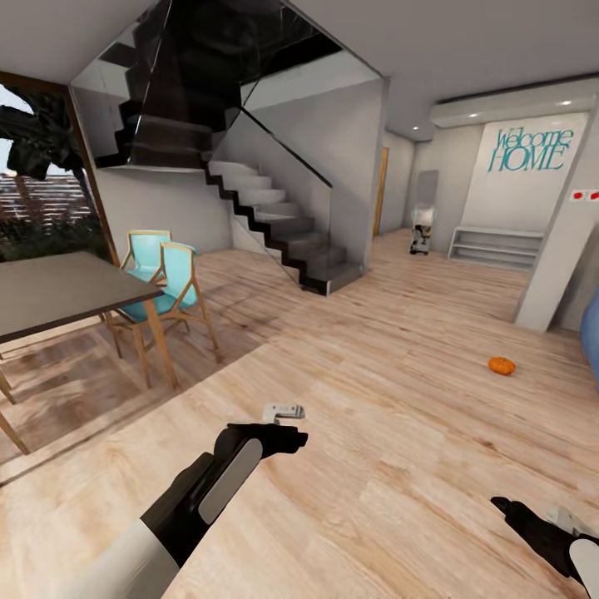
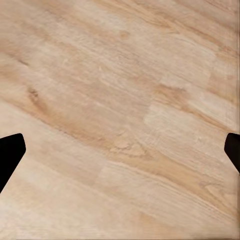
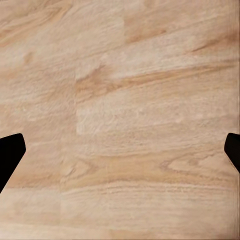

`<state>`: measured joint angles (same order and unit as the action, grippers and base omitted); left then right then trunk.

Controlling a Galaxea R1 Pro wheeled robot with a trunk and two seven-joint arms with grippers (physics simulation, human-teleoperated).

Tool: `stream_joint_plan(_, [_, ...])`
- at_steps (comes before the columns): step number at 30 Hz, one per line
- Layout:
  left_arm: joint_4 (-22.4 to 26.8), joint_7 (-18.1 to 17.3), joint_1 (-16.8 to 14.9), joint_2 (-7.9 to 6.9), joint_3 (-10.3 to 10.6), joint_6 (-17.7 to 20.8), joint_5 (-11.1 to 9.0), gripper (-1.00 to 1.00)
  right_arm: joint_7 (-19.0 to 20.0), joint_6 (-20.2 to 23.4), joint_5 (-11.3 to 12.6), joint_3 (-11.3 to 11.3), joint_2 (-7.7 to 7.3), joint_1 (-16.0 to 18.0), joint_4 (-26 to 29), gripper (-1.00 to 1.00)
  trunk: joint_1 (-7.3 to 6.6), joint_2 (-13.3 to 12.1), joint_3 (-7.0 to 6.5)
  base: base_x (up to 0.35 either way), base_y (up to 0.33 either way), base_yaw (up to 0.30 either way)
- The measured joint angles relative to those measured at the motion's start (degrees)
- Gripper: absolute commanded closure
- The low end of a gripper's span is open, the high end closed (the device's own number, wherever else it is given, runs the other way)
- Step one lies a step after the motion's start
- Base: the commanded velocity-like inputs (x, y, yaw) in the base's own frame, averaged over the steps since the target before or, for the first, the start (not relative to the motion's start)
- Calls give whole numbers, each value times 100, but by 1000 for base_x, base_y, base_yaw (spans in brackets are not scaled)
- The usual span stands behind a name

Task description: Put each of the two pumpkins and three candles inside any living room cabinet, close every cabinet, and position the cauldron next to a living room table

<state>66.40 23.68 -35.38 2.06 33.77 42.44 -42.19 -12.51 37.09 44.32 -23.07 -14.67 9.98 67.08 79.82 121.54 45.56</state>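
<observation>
We look over a light wooden plank floor [image 1: 358, 374] of a large room. One small round bright-orange pumpkin [image 1: 502, 365] lies on this floor, far ahead on our right side, well apart from both our arms. Our left gripper [image 2: 120, 150] hangs over bare planks with its two black fingers [image 2: 11, 152] spread wide, nothing between them. Our right gripper [image 3: 120, 152] is the same: wide and holding nothing, above the floor. On the left stands a dark grey dining table [image 1: 58, 291] with turquoise wooden-framed chairs [image 1: 170, 279] beside it. Behind is a dark staircase [image 1: 274, 225] with glass side.
</observation>
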Motion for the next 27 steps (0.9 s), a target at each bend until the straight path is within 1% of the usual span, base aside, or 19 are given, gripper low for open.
stream_joint_plan(21, [-2,-6,0,-2,9,2,1,-100,6,-1,6,5,9,0,0,-100,0,0,18,0,0,-277])
stream_joint_plan(25, [-9,-8,0,-5,9,2,0,-100,53,-1,2,7,9,0,0,-100,0,0,17,0,0,-288])
stream_joint_plan(27, [-13,-8,0,-8,9,2,0,-100,148,-2,-2,11,7,0,0,-100,0,0,13,2,0,-288])
